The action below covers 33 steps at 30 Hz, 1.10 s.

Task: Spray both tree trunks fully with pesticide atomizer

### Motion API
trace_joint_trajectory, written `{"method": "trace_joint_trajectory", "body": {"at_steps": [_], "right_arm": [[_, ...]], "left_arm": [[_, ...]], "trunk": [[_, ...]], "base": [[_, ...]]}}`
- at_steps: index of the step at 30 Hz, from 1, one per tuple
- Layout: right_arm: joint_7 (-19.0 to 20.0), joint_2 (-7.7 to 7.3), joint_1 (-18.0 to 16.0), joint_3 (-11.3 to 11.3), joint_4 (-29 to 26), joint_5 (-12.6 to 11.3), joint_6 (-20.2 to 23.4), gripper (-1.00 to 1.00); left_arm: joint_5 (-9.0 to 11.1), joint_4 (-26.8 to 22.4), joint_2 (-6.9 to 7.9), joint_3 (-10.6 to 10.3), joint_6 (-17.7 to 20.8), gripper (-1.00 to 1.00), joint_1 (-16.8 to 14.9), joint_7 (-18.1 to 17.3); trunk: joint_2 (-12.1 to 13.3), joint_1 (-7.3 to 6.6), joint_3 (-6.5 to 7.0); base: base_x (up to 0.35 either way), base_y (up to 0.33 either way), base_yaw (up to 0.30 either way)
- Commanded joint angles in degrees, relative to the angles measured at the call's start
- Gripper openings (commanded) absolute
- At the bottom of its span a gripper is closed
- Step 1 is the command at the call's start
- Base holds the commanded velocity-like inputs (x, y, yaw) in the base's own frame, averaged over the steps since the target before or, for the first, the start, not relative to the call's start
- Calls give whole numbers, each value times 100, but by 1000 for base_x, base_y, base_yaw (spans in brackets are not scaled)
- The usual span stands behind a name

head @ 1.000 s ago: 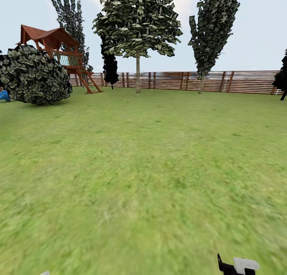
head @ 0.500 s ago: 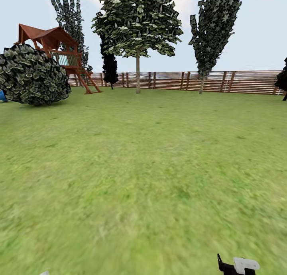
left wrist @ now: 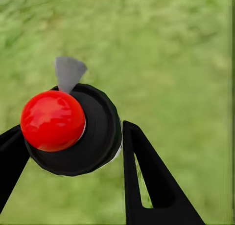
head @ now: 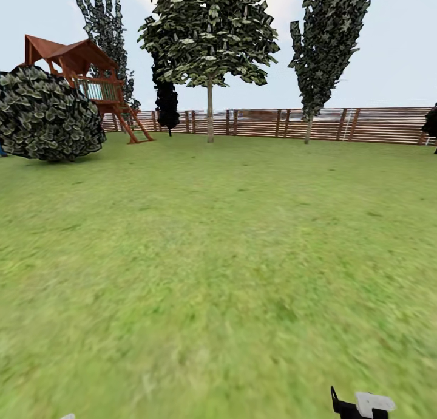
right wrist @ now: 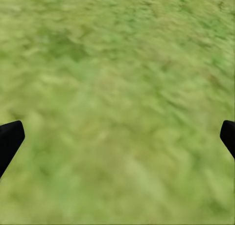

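Grass lawn (head: 218, 273) all around, with the fence (head: 364, 125) and trees far ahead of both end effectors.

Between the fingers of the left end effector (left wrist: 73, 151) sits the pesticide atomizer (left wrist: 73, 129), a black round body with a red ball top and a grey nozzle; the end effector is clenched on it. The right end effector (right wrist: 117, 137) is released, fingers wide apart over bare grass. One tree with a pale trunk (head: 210, 112) stands well apart, near the fence. I judge the robot is travelling to the trees. A risk is that the round atomizer slips or turns in the grip while driving, so the nozzle would point away from the trunk.
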Motion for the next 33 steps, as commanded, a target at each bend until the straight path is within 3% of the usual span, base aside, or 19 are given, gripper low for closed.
{"method": "trace_joint_trajectory", "body": {"at_steps": [1,33], "right_arm": [[0,1,-1,1,2,0,-1,100],[-1,-18,0,-6,-3,0,7,100]], "left_arm": [[-2,0,0,1,0,-100,0,-2],[-10,0,0,1,4,-100,0,-10]], "trunk": [[0,0,0],[0,0,0]], "base": [[342,0,0],[342,74,0]]}}
